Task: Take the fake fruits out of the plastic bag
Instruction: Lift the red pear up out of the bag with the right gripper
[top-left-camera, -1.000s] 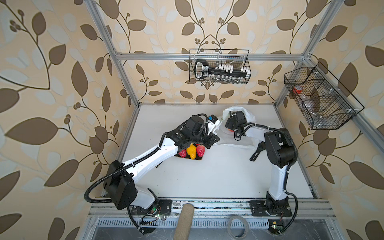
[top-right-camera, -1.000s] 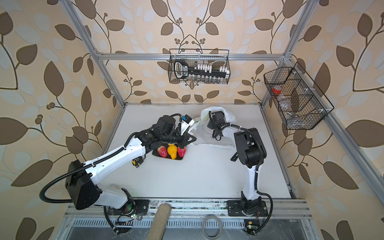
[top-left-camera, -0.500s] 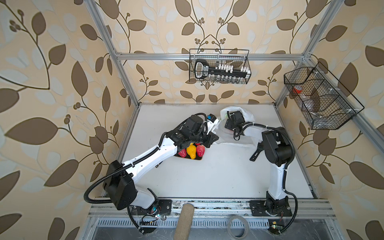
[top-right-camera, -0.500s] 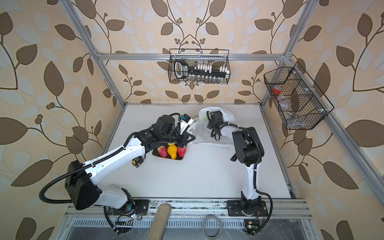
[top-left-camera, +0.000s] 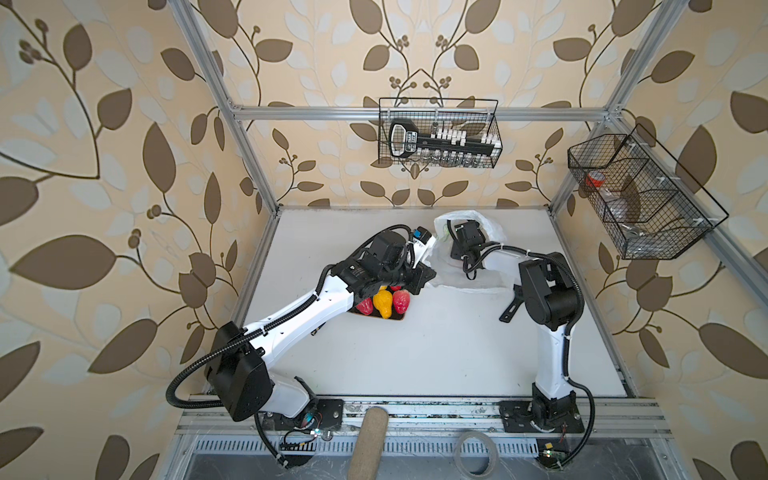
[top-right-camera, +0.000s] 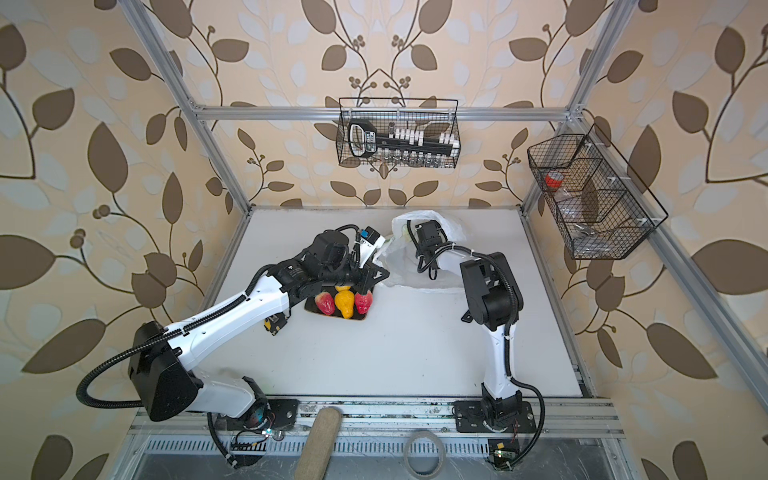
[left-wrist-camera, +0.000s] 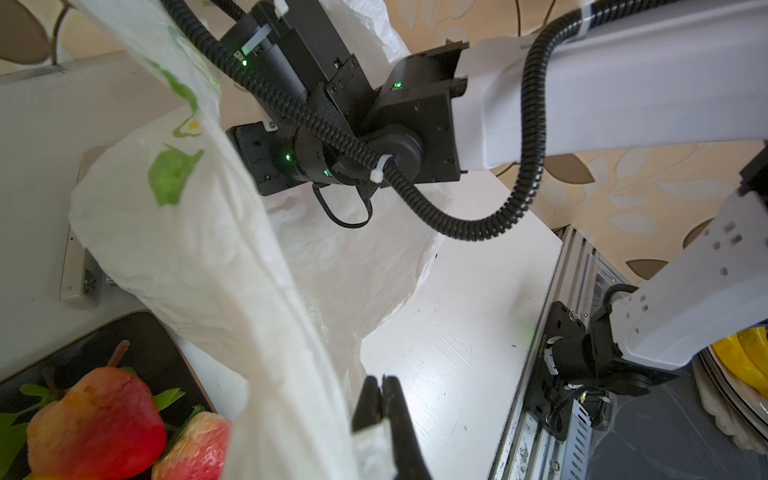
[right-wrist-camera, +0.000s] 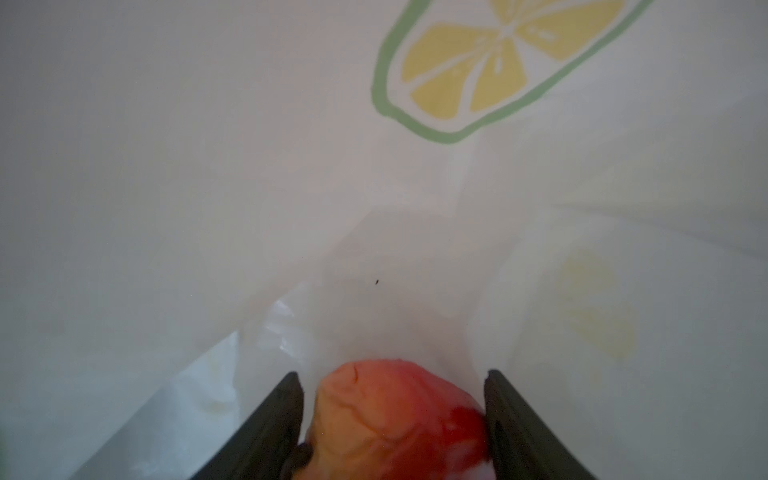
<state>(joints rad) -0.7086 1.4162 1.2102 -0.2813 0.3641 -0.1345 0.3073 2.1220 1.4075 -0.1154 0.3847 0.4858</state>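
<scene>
Lemon-print plastic bag holds 1 reddish fruit; other fruits lie outside.

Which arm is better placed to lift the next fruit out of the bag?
Right. The right tool sits inside the plastic bag with jaws either side of a red-orange fruit. The left tool is shut on the bag's edge, holding it up.

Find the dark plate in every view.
Top view: dark plate mid-table, holding fake fruits.
Top view: dark plate mid-table, left of plastic bag.
Left wrist: dark plate in lower left corner.
Right wrist: not in view.
Shared landmark: the plastic bag.
</scene>
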